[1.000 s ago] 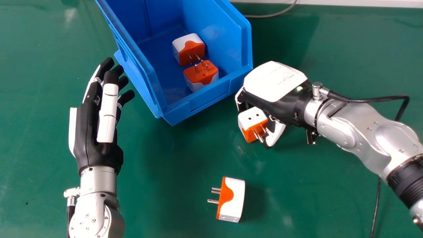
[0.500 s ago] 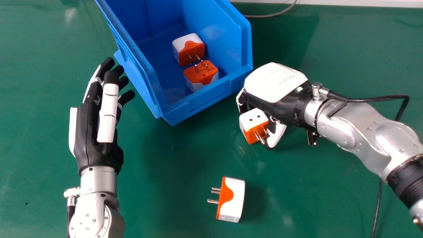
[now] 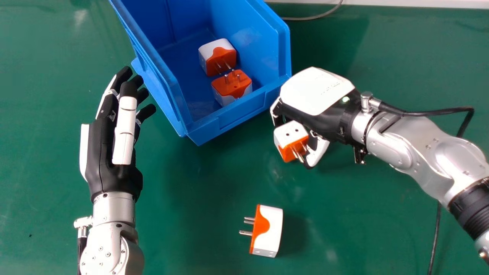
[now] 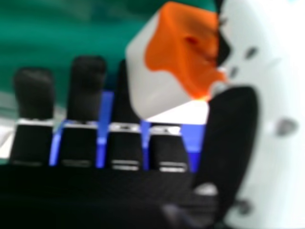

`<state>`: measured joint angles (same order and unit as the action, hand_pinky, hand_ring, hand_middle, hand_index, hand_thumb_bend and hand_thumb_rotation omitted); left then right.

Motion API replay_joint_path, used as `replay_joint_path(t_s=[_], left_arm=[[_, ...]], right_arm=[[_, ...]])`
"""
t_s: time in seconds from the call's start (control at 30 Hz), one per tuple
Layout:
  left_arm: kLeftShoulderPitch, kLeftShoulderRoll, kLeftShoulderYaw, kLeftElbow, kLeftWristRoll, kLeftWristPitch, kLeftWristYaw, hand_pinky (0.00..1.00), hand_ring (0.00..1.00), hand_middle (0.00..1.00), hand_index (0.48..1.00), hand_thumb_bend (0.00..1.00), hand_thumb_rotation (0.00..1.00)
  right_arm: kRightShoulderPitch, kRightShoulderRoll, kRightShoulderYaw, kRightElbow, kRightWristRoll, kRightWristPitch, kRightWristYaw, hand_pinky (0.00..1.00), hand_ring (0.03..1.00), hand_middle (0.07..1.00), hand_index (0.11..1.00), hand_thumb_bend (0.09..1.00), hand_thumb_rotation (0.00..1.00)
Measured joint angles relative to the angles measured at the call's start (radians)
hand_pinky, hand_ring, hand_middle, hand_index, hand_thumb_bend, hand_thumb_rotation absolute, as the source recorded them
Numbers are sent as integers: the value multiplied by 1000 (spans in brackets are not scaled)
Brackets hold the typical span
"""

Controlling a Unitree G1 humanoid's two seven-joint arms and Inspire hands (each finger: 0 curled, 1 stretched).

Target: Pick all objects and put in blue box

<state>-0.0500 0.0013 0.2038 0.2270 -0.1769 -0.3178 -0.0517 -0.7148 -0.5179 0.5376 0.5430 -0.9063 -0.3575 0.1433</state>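
Note:
In the head view my right hand (image 3: 317,91) is curled round an orange and white plug adapter (image 3: 291,135), just right of the blue box's near corner. The right hand view has the adapter (image 4: 162,71) between the thumb and the fingers of my right hand (image 4: 233,138). Two more adapters (image 3: 217,57) lie inside the blue box (image 3: 238,110). Another adapter (image 3: 268,231) rests on the green surface toward the near edge, prongs pointing left. My left hand (image 3: 103,152) stays left of the box, its fingers straight and holding nothing.
A green table (image 3: 198,214) lies beneath everything. The box's left wall stands close to the left hand's fingertips. A grey cable (image 3: 313,17) runs behind the box, and a black cable (image 3: 436,238) trails beside the right arm.
My right hand has shifted slightly up and to the left in the head view with the adapter in its hold. My left hand and the loose adapter have kept their places.

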Motion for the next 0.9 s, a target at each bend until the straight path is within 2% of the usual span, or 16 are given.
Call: replay_joint_path(t_s=[0.23,0.43,0.53,0.7,0.9], left_arm=[[-1,1,0,1,-1,0,-1,802,857,868,861,693,760],[-1,4,3,2,-5,0,-8,804,857,868,861,698,758],[-1,6,3,2,0,0,-6,804,858,868,861,699,758],[-2,7,8,4,0,0,-7,804,858,868,861,700,760],[-2,7,7,5,0,0,-8,803,859,870,862,702,762]], right_arm=[[0,-6,-39,-36,12,10,0,268,413,515,494,514,0],[10,-10,-100,-114,75,21,4,251,407,508,498,513,0],[14,-12,-111,-134,76,19,0,245,404,504,500,514,0],[20,-12,-114,-145,77,1,-22,239,403,501,501,514,0],[19,1,-131,-146,77,0,-54,225,405,503,497,515,0]])
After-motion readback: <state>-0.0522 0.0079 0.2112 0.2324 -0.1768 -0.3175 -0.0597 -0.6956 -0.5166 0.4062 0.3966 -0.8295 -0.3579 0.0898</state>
